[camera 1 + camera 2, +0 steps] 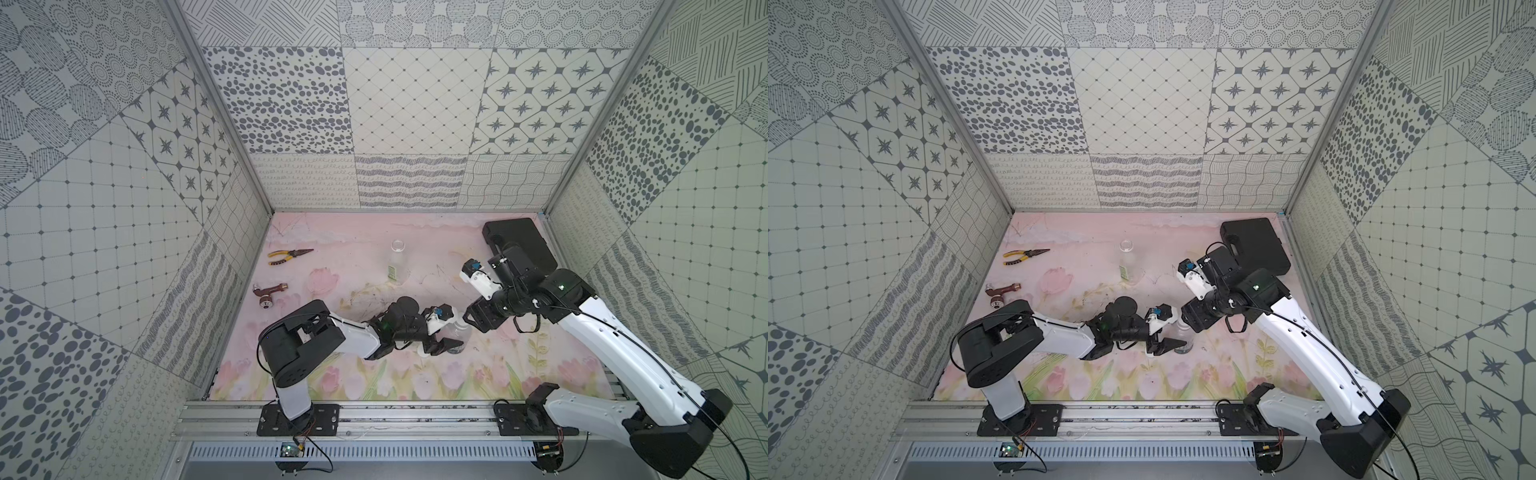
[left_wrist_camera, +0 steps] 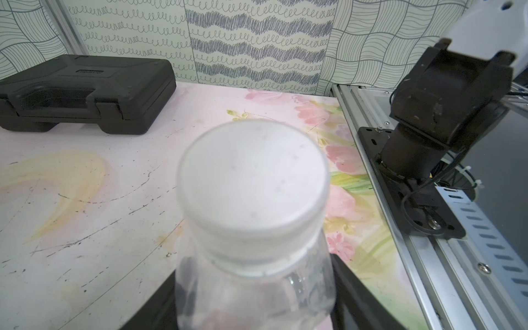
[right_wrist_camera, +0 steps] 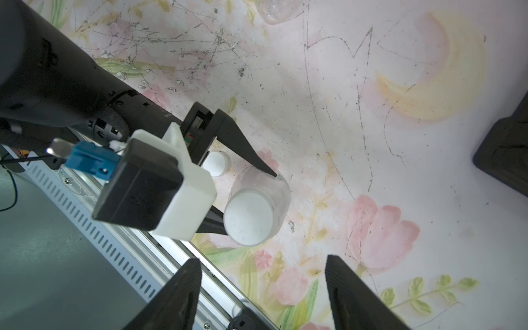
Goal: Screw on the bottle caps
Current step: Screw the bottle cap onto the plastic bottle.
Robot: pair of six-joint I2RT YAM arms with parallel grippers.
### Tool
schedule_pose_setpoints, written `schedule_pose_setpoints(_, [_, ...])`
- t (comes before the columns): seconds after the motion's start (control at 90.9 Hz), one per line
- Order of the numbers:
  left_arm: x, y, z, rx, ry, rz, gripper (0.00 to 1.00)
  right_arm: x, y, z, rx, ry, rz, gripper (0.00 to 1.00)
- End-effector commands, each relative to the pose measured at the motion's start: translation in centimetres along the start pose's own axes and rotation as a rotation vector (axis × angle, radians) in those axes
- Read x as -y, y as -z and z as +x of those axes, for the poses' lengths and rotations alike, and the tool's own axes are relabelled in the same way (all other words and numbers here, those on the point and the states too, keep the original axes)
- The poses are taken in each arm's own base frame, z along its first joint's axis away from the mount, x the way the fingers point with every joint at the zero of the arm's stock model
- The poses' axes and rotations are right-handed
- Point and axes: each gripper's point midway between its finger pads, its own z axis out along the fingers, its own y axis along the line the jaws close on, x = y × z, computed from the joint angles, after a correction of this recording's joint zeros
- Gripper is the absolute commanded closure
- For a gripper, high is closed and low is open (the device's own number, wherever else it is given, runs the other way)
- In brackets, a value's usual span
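Note:
My left gripper [image 2: 254, 291] is shut on the shoulder of the shorter clear bottle [image 2: 257, 297], which stands upright near the front middle of the mat. A white cap [image 2: 253, 188] sits on its neck. Both top views show that left gripper [image 1: 451, 334] [image 1: 1173, 340] and bottle [image 1: 460, 332] [image 1: 1183, 338]. My right gripper [image 3: 263, 260] hangs open and empty just above and beside the capped bottle [image 3: 257, 208], clear of it. Another white cap [image 3: 217, 163] lies on the mat under the left gripper. The taller bottle [image 1: 397, 264] [image 1: 1127, 259] stands uncapped farther back.
A black case [image 1: 519, 245] [image 2: 85, 94] lies at the back right. Yellow-handled pliers [image 1: 291, 254] and a brown tool [image 1: 270, 293] lie at the left. The metal rail [image 2: 380, 200] and the right arm's base [image 2: 423, 143] border the mat's front edge.

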Motion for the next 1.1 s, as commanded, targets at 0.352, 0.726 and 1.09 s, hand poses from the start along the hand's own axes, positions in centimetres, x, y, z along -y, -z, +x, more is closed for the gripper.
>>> schedule_pose_setpoints(0.352, [0.8, 1.2, 1.4, -0.033, 0.026, 0.084, 0.29, -2.1, -2.5, 0.3, -0.041, 0.134, -0.145, 0.29])
schedule_pose_setpoints(0.726, [0.5, 0.9, 1.4, -0.036, 0.034, 0.079, 0.30, -1.9, -3.7, 0.0, -0.061, 0.166, -0.133, 0.35])
schedule_pose_setpoints(1.09, [0.3, 0.9, 1.3, -0.037, 0.035, 0.066, 0.30, -1.3, -4.2, -0.2, -0.069, 0.231, -0.067, 0.42])
